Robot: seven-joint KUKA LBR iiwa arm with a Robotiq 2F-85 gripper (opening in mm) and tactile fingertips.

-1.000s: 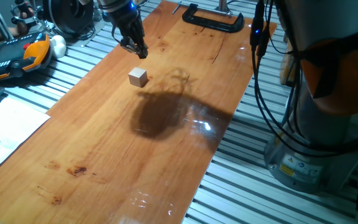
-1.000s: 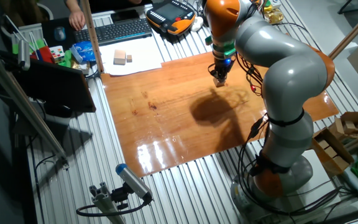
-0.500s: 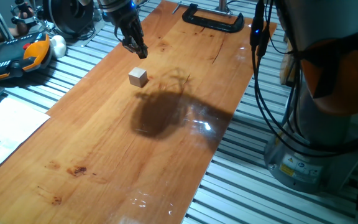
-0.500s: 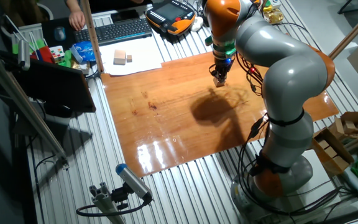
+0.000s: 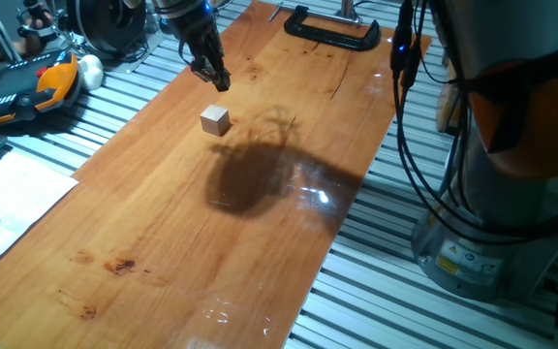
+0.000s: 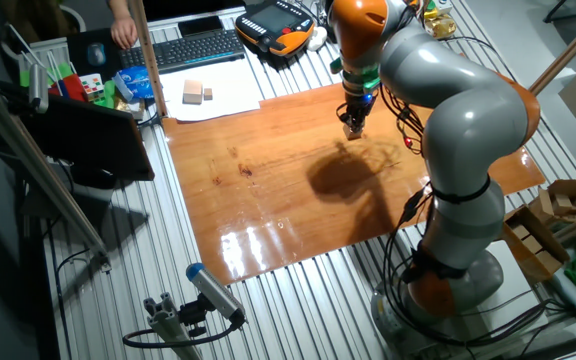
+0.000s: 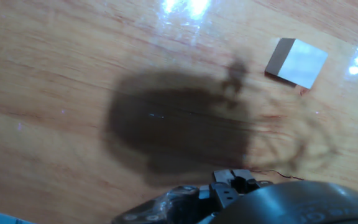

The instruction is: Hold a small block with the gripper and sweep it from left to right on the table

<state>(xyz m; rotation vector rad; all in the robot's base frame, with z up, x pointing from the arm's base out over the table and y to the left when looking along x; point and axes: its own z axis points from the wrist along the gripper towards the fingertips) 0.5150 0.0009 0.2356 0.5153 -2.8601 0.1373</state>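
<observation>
Around the wooden board runs a silver slatted aluminium surface (image 5: 376,281), ribs catching the light. At the board's far end sits a black C-clamp (image 5: 332,31). Off to the side, a sheet of white paper (image 6: 211,101) carries two pale blocks (image 6: 196,92), with a black keyboard (image 6: 196,47) just behind it. An orange and black handheld pendant (image 5: 19,89) rests on the slats. Bright overhead glare pools on the varnish, and open cardboard boxes (image 6: 553,215) stand on the slats nearby.
</observation>
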